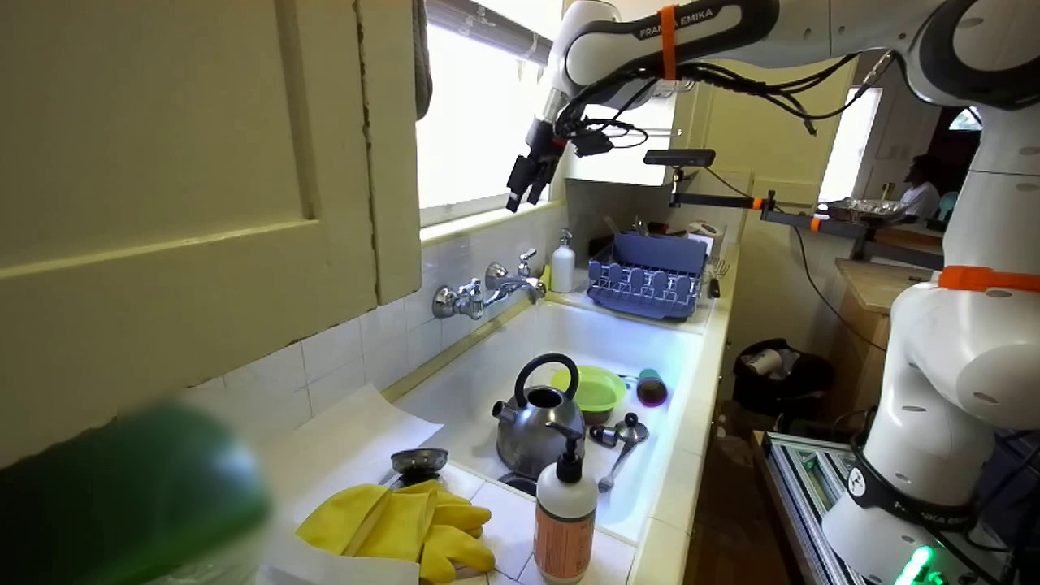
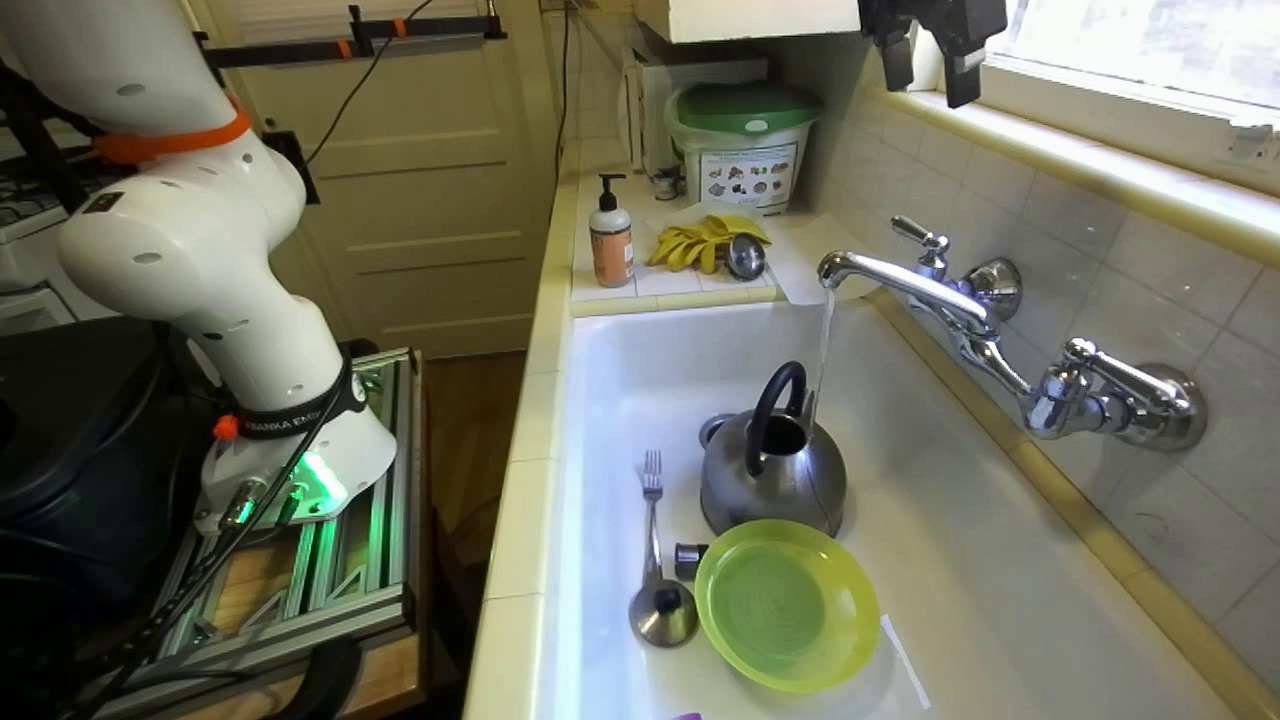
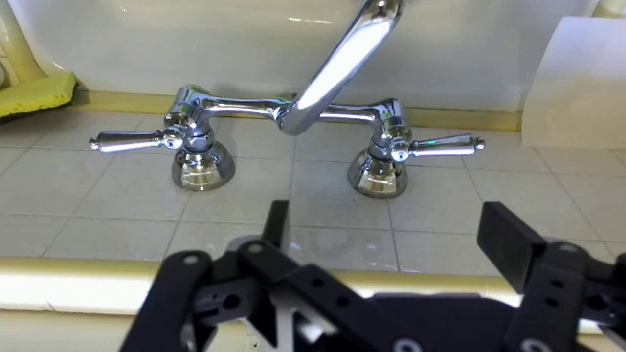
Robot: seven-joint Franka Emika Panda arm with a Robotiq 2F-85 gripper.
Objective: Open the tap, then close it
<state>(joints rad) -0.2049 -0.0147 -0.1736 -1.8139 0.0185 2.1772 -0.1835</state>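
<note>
Fingers [image 3: 511,247] spread wide with nothing between them: in the wrist view the gripper [image 3: 389,227] stands out before the tiled wall [image 3: 122,200], the tap [image 3: 298,117] beyond it, untouched, both lever handles [image 3: 129,141] pointing outward. Room enough there, I'd judge, to straddle a handle, which would explain the wide set.

In an exterior view the gripper hangs before the window [image 1: 471,122], well above the tap, probably to stay clear of the spout [image 1: 520,283] until lined up. The tap sits on the wall, spout over the sink [image 1: 617,329].

In an exterior view a thin stream of water [image 2: 825,340] drops from the spout towards the kettle [image 2: 775,485], presumably set there to catch it (whether any goes in, I cannot tell). What looks like its lid [image 2: 662,628] lies near it in the sink, likely off for filling. So the opening seems done and the closing left; which handle feeds the stream I can't say.
</note>
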